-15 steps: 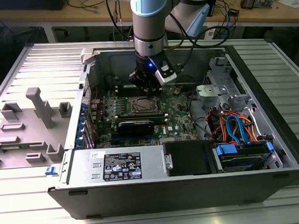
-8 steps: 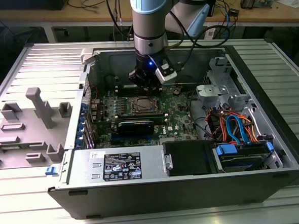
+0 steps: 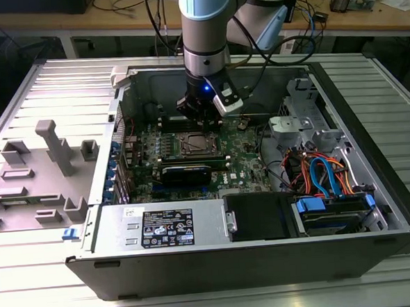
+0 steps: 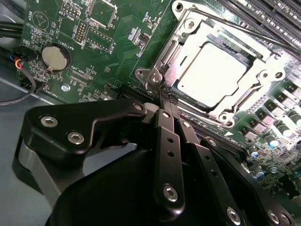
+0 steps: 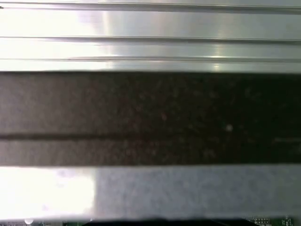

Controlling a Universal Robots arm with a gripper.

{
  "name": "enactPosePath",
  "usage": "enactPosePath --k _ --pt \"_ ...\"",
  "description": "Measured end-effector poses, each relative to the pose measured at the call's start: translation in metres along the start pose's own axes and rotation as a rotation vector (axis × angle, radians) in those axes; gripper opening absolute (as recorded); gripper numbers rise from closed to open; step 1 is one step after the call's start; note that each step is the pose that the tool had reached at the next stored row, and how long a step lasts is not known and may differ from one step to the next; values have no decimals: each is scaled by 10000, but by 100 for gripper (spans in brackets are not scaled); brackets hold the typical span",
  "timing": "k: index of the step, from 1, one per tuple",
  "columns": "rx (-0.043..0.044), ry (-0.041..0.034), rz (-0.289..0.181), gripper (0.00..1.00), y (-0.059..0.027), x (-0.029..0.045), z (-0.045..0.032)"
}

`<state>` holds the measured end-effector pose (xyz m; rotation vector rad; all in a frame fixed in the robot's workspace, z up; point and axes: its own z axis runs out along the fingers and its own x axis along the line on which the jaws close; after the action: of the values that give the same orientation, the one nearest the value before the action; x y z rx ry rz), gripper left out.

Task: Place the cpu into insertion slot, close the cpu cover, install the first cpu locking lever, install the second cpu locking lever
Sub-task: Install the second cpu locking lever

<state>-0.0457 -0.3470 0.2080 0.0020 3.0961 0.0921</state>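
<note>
The cpu (image 4: 211, 70) lies flat in the insertion slot (image 3: 196, 144) on the green board, its silver-grey top showing. The cpu cover (image 4: 187, 29) is down over it, and the chip shows through the cover's cut-out. A thin lever rod (image 4: 244, 29) runs along one side of the frame. My gripper (image 4: 164, 97) is shut, its black fingers (image 4: 169, 136) pressed together. The tips are at the socket's corner, next to a silver hinge piece (image 4: 154, 77). In the exterior view the gripper (image 3: 200, 117) hangs just above the slot's far edge, inside the open computer case.
A coin battery (image 4: 55, 55) sits on the board beside the socket. The black labelled power supply box (image 3: 164, 225) lines the case's near wall. Blue and orange cables (image 3: 324, 174) fill the exterior view's right. A grey fixture plate (image 3: 49, 163) lies outside the case.
</note>
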Motion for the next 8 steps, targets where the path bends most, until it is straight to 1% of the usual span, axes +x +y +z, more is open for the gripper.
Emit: enactPosePath --k 8 --pt "-1 1 -2 11 -20 -1 -1"
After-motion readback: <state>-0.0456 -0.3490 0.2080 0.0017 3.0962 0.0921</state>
